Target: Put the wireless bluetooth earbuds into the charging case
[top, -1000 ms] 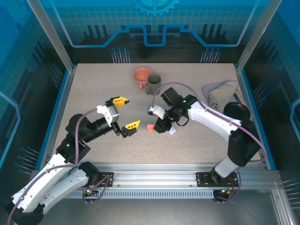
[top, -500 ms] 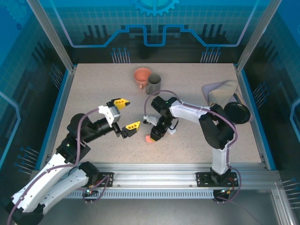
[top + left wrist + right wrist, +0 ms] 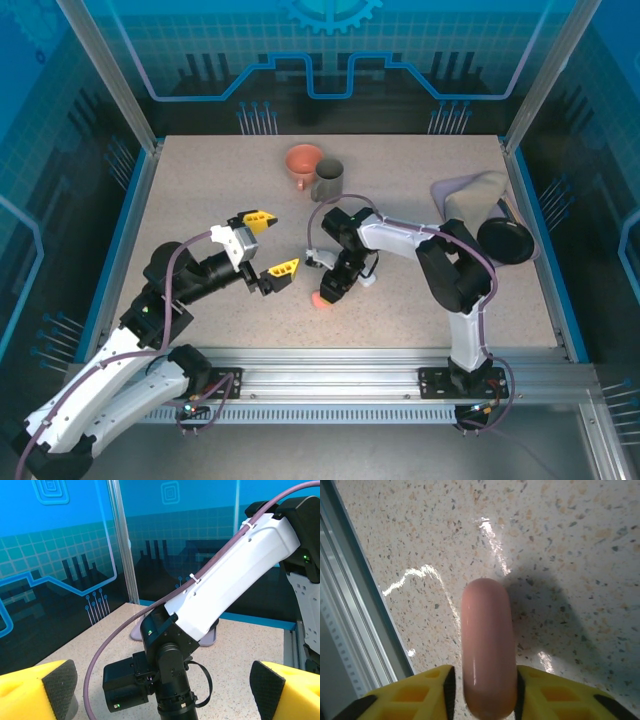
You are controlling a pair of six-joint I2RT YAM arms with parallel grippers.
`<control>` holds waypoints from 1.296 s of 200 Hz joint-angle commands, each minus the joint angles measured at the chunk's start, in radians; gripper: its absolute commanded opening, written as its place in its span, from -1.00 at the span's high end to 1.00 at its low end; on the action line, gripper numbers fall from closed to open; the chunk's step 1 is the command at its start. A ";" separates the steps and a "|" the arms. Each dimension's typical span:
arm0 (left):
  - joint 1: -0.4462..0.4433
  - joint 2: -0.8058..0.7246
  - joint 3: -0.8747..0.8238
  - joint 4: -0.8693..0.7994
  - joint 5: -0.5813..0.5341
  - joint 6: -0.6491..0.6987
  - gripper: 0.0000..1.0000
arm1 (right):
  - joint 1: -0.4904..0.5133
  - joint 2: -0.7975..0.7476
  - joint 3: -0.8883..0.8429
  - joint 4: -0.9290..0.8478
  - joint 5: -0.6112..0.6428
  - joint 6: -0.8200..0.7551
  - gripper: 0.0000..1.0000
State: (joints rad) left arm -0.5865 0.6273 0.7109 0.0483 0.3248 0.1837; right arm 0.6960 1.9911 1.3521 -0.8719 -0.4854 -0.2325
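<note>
A pink charging case [image 3: 487, 645] is seen edge-on between the two fingers of the right tool [image 3: 327, 291]. It is held low over the bench [image 3: 200, 190], at about 6 o'clock from the bench's middle. Both pads are right at the sides of the case. Whether it is squeezed tight or sits loose cannot be told.

The case looks shut, so it cannot be told if any earbuds are inside it.

The left tool [image 3: 268, 243] is held at 10 to 11 o'clock from the case. Its fingers are spread wide apart and nothing is held between them.

A small white thing [image 3: 366, 281] is seen on the bench at 3 o'clock from the right tool; what it is cannot be told. A pink cup [image 3: 303, 160] and a grey cup [image 3: 328, 180] are set at 12 o'clock, well apart from the work.

The task is judged to be far from done. The case may have to be opened, and earbuds may have to be found, picked up and put in.
</note>
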 commanded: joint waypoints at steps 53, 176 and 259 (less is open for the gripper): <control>-0.001 0.024 0.001 -0.006 -0.135 -0.015 -0.93 | -0.042 -0.044 -0.002 -0.015 0.072 0.036 -0.10; 0.295 0.188 -0.056 -0.236 -0.751 -0.370 -0.98 | -0.292 -0.705 -0.307 0.269 0.557 0.198 -0.71; 0.398 0.327 -0.216 0.007 -0.797 -0.293 -0.98 | -0.618 -1.096 -0.800 0.728 0.660 0.318 -1.00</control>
State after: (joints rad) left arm -0.2024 0.9131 0.5247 -0.0696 -0.4568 -0.1326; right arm 0.1757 0.9588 0.6750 -0.3481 0.1291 0.0143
